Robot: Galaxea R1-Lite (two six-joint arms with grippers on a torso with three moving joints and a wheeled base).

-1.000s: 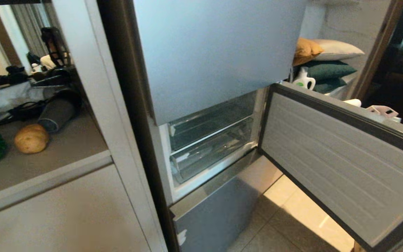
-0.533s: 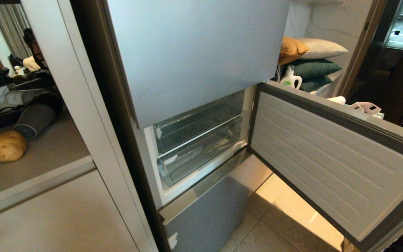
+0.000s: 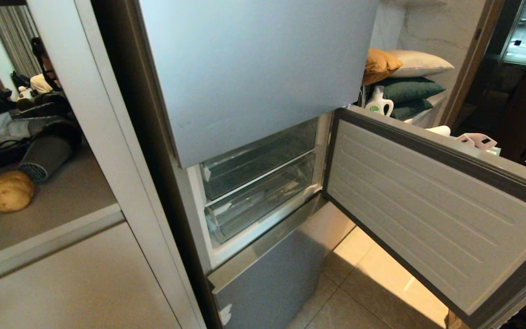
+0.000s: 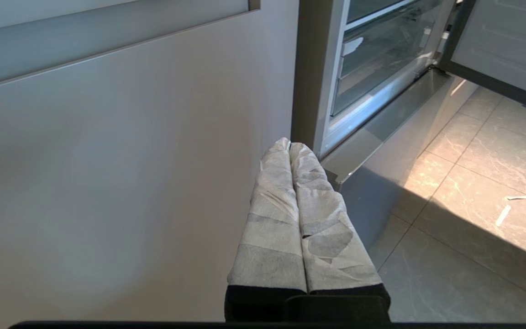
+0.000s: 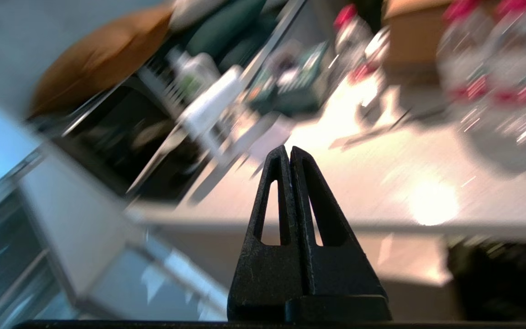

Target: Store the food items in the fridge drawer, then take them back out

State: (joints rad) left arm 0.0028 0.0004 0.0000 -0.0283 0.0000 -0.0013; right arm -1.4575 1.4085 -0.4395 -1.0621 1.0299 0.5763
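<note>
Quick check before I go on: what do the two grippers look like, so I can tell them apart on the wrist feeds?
The left gripper has long fingers wrapped in white-grey, wrinkled tape or cloth over a black base. The right gripper is bare matte black plastic: two tapering fingers, each with a long slot-like cutout. No cables or markings show.

**Item count, fridge area**

One potato (image 3: pixel 10 190) on the surface (image 3: pixel 62 205). One grey hair dryer (image 3: pixel 44 155) beside it. Two clear drawers in the open fridge: one fridge drawer (image 3: pixel 263 201), one flat-fronted drawer (image 3: pixel 258 160) above. One open fridge door (image 3: pixel 432 205). Four stacked pillows (image 3: pixel 409 75). One white detergent bottle (image 3: pixel 378 104). Two claws: left claw (image 4: pixel 289 148), right claw (image 5: pixel 288 153), each pressed closed.
</note>
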